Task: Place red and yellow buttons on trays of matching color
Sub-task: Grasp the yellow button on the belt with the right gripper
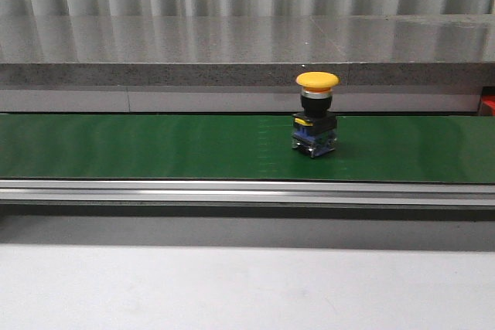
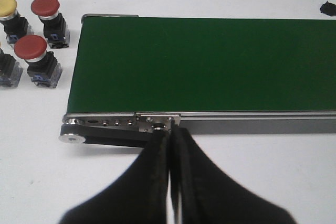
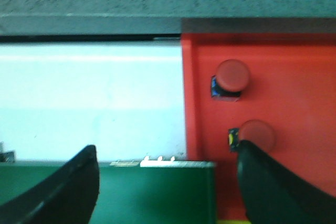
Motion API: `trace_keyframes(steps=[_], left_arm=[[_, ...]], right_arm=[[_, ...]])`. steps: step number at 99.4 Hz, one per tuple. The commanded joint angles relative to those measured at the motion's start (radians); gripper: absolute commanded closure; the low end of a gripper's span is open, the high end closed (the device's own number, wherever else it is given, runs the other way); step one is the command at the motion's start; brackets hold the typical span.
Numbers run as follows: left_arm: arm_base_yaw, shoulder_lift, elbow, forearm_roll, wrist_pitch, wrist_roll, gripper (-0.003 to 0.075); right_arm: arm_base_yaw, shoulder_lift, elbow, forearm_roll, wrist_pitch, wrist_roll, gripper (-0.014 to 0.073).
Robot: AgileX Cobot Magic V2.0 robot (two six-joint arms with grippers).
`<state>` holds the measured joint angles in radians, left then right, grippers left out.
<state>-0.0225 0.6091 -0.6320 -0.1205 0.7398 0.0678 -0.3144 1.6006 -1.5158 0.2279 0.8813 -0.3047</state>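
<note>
A yellow button (image 1: 316,113) stands upright on the green belt (image 1: 155,147), right of centre in the front view, with nothing touching it.

Left wrist view: the left fingers (image 2: 171,153) are pressed together and hold nothing, above the near rail at the belt's end. Two red buttons (image 2: 46,17) (image 2: 34,60) and another yellow button (image 2: 7,13) stand on the white worktop (image 2: 42,171) beside that end.

Right wrist view: the right fingers (image 3: 165,182) are spread wide and hold nothing, above the belt's other end. Beside it lies the red tray (image 3: 294,77), carrying two red buttons (image 3: 232,77) (image 3: 256,134); one finger partly covers the nearer one.
</note>
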Motion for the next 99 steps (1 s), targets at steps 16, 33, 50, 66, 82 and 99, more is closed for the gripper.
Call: trace_keyframes(steps=[16, 33, 50, 66, 82, 99], left_arm=[[-0.01, 0.001, -0.028, -0.016, -0.071, 0.002, 0.0739], [-0.01, 0.001, -0.028, -0.016, -0.071, 0.002, 0.0739], [-0.01, 0.001, -0.028, -0.016, -0.071, 0.002, 0.0739], [-0.01, 0.001, -0.028, -0.016, -0.071, 0.002, 0.0739], [-0.01, 0.001, -0.028, -0.016, -0.071, 0.002, 0.0739], [-0.01, 0.001, -0.028, -0.016, -0.071, 0.002, 0.0739]], right_arm=[[0.105, -0.257, 0.183, 0.025, 0.04, -0.037, 0.0047], [0.201, -0.313, 0.252, 0.025, 0.156, -0.079, 0.0047], [0.299, -0.31, 0.301, 0.025, 0.166, -0.114, 0.0047], [0.382, -0.306, 0.346, 0.025, 0.092, -0.128, 0.0047], [0.429, -0.267, 0.35, 0.025, 0.037, -0.129, 0.0047], [0.466, -0.205, 0.35, 0.026, -0.024, -0.129, 0.0047]])
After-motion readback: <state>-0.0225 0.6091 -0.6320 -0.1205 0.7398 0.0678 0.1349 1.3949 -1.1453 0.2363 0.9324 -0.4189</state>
